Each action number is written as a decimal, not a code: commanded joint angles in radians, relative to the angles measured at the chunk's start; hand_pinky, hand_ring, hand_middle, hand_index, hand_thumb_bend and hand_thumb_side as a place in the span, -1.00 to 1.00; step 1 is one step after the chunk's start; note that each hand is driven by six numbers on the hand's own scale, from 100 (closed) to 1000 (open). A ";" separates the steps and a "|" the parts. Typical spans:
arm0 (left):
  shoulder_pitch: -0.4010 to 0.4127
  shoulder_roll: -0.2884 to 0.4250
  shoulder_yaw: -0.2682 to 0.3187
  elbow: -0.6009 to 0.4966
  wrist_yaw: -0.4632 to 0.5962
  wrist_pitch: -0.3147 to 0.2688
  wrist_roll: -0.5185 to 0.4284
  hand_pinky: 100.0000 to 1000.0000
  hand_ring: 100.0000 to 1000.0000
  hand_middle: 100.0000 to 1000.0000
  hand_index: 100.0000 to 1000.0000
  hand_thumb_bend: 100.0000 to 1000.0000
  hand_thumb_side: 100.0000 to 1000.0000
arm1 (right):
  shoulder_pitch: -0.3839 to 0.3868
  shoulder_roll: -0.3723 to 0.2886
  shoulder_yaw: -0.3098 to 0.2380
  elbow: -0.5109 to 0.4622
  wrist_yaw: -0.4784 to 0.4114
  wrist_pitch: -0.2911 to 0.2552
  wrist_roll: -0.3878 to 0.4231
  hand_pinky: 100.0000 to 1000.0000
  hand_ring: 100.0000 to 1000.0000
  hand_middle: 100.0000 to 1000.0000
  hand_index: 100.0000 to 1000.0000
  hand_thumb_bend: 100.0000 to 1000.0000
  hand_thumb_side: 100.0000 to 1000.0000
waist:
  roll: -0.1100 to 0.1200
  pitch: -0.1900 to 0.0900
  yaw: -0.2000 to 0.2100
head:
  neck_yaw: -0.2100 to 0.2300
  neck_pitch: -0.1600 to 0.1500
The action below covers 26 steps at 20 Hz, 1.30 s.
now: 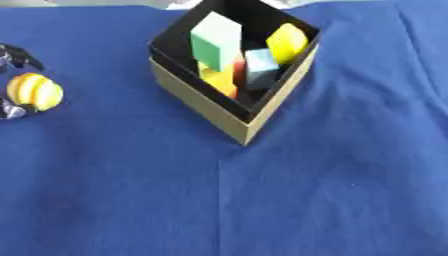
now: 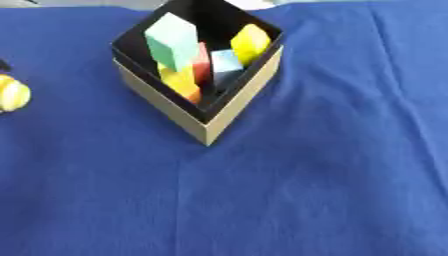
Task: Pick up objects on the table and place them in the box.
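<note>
A tan cardboard box (image 1: 203, 104) with a black inside stands at the upper middle, one corner towards me. Inside it are a green block (image 1: 214, 40), a yellow block (image 1: 287, 42), a light blue block (image 1: 261, 67), a red piece (image 1: 238, 67) and an orange-yellow block (image 1: 219, 81). At the far left edge a round yellow object with pale stripes (image 1: 35, 91) sits between the dark fingers of my left hand (image 1: 17, 55), which curl above and below it. Most of that hand is cut off by the edge. My right hand shows in neither view.
A blue cloth (image 1: 262, 200) with soft creases covers the whole table. A strip of pale surface shows beyond the cloth's far edge, behind the box.
</note>
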 commanded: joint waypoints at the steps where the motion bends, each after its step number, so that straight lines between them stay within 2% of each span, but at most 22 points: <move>1: -0.023 0.016 0.000 0.022 -0.029 0.006 -0.004 0.78 0.74 0.69 0.75 -0.50 -0.92 | -0.009 -0.014 -0.011 -0.015 -0.009 -0.004 -0.003 0.65 0.64 0.39 0.60 -1.00 0.48 | -0.002 -0.012 -0.004 | 0.007 -0.018; 5: -0.031 -0.004 -0.001 0.043 -0.081 -0.006 0.003 0.72 0.67 0.59 0.61 -0.72 -0.98 | -0.010 -0.010 -0.011 -0.015 -0.013 -0.005 -0.005 0.65 0.64 0.38 0.60 -1.00 0.48 | -0.004 -0.006 -0.004 | 0.007 -0.017; 6: -0.033 -0.007 0.000 0.045 -0.089 -0.010 0.007 0.70 0.65 0.55 0.57 -0.84 -1.00 | -0.010 -0.010 -0.011 -0.015 -0.013 -0.005 -0.006 0.65 0.64 0.38 0.60 -1.00 0.48 | -0.004 -0.006 -0.003 | 0.007 -0.017; 9: -0.035 -0.011 0.001 0.036 -0.089 -0.020 0.023 0.68 0.60 0.50 0.50 -1.00 -1.00 | -0.008 -0.008 -0.011 -0.015 -0.015 -0.004 -0.006 0.65 0.64 0.38 0.60 -1.00 0.48 | -0.004 -0.009 -0.001 | 0.004 -0.013; 15: -0.054 -0.003 -0.001 -0.031 -0.062 -0.021 0.036 0.67 0.58 0.47 0.46 -1.00 -1.00 | -0.003 -0.009 -0.013 -0.015 -0.017 -0.001 -0.008 0.65 0.64 0.38 0.60 -1.00 0.48 | 0.001 -0.024 0.005 | -0.005 -0.004; 22: -0.131 0.006 -0.017 -0.150 0.027 -0.023 -0.041 0.68 0.58 0.46 0.48 -1.00 -1.00 | 0.004 -0.019 -0.016 -0.015 -0.016 -0.001 -0.008 0.65 0.64 0.38 0.60 -1.00 0.47 | 0.019 -0.046 0.012 | -0.021 0.002; 26: -0.191 -0.019 -0.055 -0.195 0.084 -0.032 -0.089 0.68 0.58 0.45 0.48 -1.00 -0.95 | 0.006 -0.024 -0.015 -0.015 -0.016 0.000 -0.007 0.65 0.64 0.38 0.59 -1.00 0.47 | 0.031 -0.057 0.013 | -0.030 0.003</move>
